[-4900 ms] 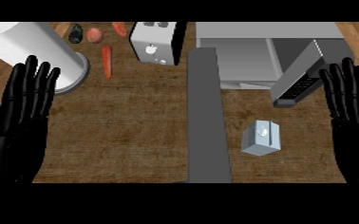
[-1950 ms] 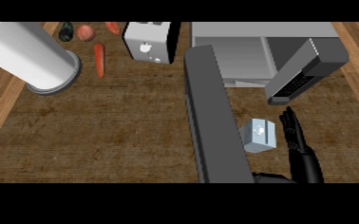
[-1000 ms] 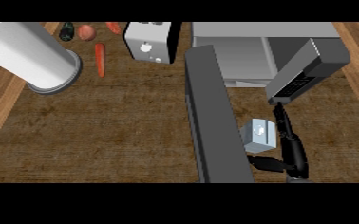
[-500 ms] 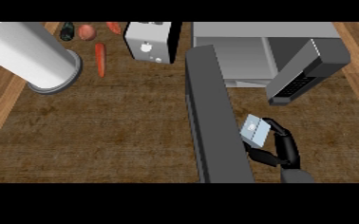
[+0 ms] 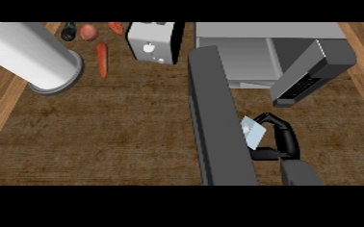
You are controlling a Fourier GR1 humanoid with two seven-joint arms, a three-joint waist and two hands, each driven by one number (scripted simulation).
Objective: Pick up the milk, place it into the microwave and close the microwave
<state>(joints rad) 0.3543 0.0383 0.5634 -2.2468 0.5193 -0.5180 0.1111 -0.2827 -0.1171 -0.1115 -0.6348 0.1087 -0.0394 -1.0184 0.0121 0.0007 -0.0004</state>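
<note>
Milk sits tilted in the right hand, fingers curled round it, just beside the dark door, below the open microwave over the counter.

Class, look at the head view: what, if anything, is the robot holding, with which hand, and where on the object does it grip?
The right hand holds the milk carton, fingers and thumb curled round its right side, just beside the open microwave door. The left hand is not in view.
</note>
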